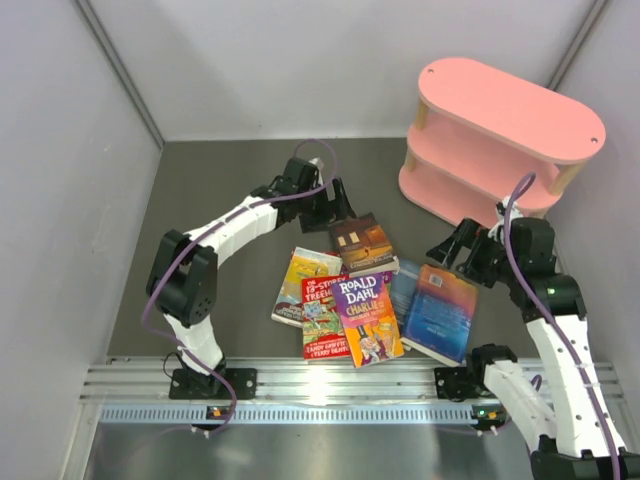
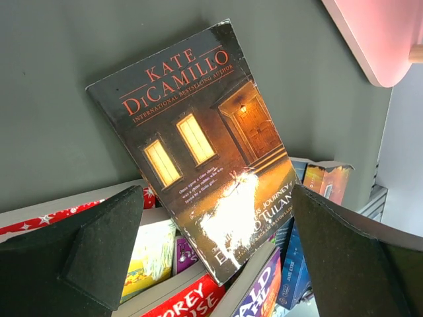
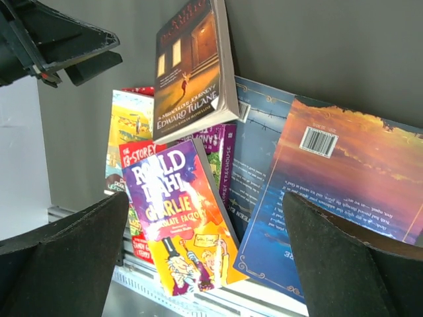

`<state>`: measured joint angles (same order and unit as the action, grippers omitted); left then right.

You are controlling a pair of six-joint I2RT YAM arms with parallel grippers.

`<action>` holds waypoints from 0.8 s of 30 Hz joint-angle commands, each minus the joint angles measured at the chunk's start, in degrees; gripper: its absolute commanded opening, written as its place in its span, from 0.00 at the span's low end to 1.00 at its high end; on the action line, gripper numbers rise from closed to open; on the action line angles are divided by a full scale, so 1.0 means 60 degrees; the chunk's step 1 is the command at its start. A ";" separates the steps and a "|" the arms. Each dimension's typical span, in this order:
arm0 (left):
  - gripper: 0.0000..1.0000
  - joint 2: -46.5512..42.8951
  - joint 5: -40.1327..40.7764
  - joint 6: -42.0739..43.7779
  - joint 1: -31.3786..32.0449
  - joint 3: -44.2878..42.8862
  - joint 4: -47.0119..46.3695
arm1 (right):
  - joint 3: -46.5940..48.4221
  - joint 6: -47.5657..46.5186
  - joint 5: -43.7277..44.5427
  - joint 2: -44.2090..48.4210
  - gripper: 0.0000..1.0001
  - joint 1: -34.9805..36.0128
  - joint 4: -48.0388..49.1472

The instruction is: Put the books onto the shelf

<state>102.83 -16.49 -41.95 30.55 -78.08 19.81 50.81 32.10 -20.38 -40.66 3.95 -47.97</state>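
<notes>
- On the matte dark grey desk [image 1: 215, 190], thin glossy paperback books [image 1: 372, 300] lie overlapping.
- Far right, apart, stands the pink oval-board shelf with pale wooden posts [image 1: 510, 110].
- Both gape empty: left end effector [image 1: 332, 208] and right end effector [image 1: 452, 250].

top: overhead, wide | wrists: close, oblique | shared: books [image 1: 368, 305]

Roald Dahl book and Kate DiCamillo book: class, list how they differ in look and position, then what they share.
The Roald Dahl book is purple; the Kate DiCamillo book is dark with glowing windows. The Roald Dahl book lies at the pile's near edge, the Kate DiCamillo book at its far end. Both lie face up.
</notes>
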 commanded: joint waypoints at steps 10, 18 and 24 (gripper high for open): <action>0.99 0.0483 0.0522 -0.0317 -0.0008 0.0080 -0.0563 | 0.0585 -0.0501 0.0335 0.0230 1.00 -0.0101 -0.0779; 0.99 0.1333 0.0390 -0.0654 0.0007 0.0124 -0.1046 | 0.0805 -0.0647 0.0364 0.0186 1.00 -0.0101 -0.1234; 0.97 0.2226 0.0435 -0.0903 0.0153 -0.0330 -0.0138 | 0.0819 -0.0764 0.0496 0.0157 1.00 -0.0086 -0.1512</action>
<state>114.06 -13.91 -46.00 30.63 -77.84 17.69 53.01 28.84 -18.39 -39.97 3.95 -55.53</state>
